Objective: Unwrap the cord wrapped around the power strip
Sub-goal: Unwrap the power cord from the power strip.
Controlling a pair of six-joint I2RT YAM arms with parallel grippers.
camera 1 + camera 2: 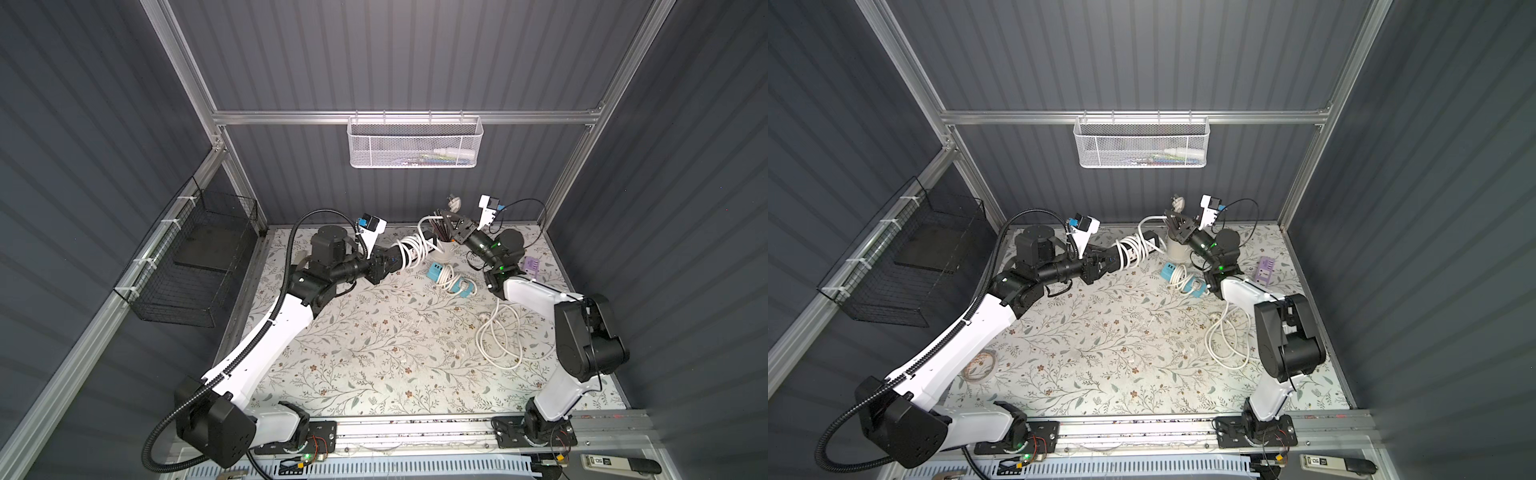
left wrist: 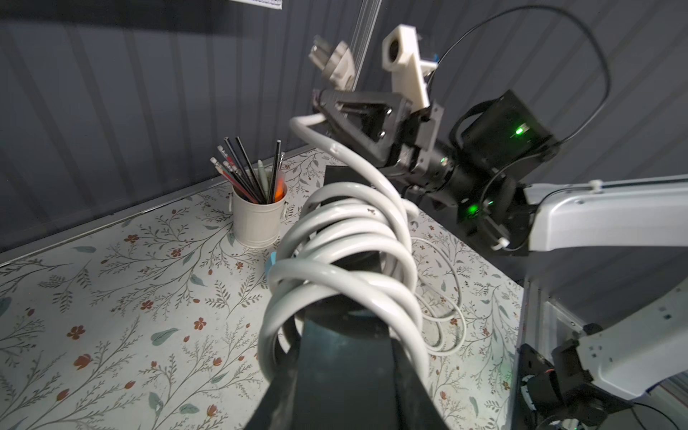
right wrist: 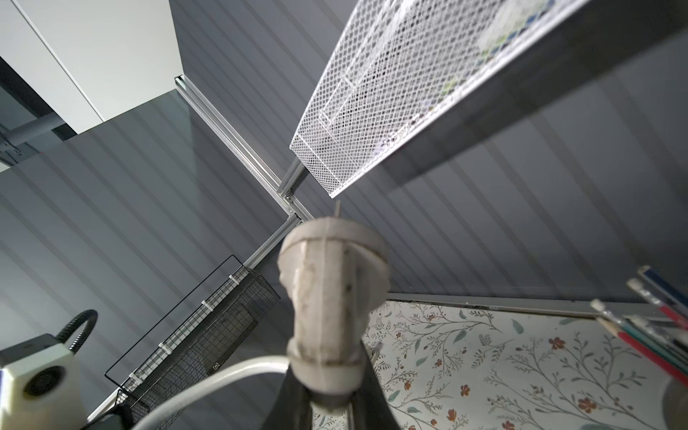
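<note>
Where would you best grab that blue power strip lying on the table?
Probably at a bare end of the blue power strip, coming from above and pinching across its narrow width. It lies flat, and its white cord coils around the middle, leaving only the ends clear.

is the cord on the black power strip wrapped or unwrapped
Mostly wrapped: several white cord coils ring the power strip in the left claw; only the plug end is free, in the right claw.

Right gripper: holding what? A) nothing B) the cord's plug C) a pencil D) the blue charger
B: the right gripper is shut on the plug, held up in the air, and the cord runs from it back to the coils.
</note>
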